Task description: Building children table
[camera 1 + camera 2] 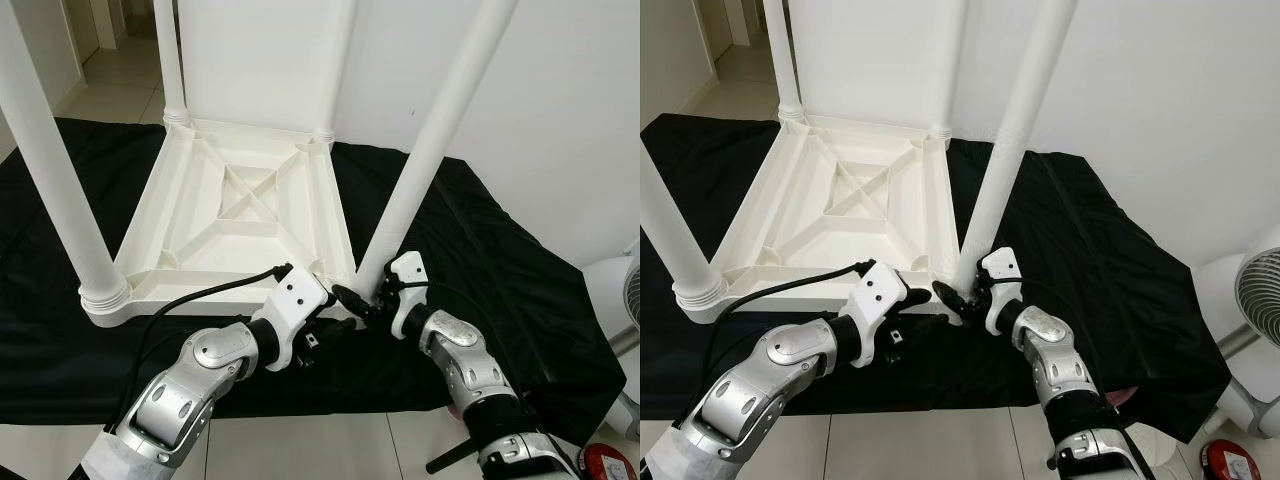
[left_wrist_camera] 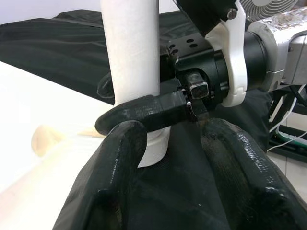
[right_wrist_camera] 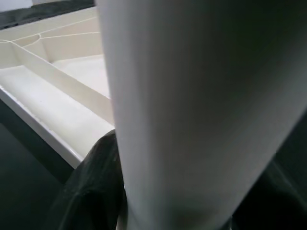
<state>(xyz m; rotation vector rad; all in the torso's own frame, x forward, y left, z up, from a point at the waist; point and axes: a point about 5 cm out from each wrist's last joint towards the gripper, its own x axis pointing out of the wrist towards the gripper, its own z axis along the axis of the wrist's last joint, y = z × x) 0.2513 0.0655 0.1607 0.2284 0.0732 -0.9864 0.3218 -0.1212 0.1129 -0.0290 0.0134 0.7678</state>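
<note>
A white plastic table [image 1: 240,215] lies upside down on a black cloth [image 1: 500,260], its legs pointing up. My right gripper [image 1: 368,300] is shut around the base of the near right leg [image 1: 430,150], where it meets the table's corner. In the right wrist view that leg [image 3: 192,120] stands close up, with one black finger [image 3: 91,191] against it. My left gripper [image 1: 335,325] is held above the cloth just left of that corner. Its fingers [image 2: 115,182] are open with nothing between them, pointing at the leg [image 2: 134,48] and the right gripper's finger [image 2: 144,112].
Three more legs stand up: near left [image 1: 60,190], far left [image 1: 170,60], far right [image 1: 335,60]. A white wall is behind. A fan [image 1: 625,300] and a red object [image 1: 600,462] are at the right, off the cloth. Tiled floor [image 1: 300,445] runs along the cloth's near edge.
</note>
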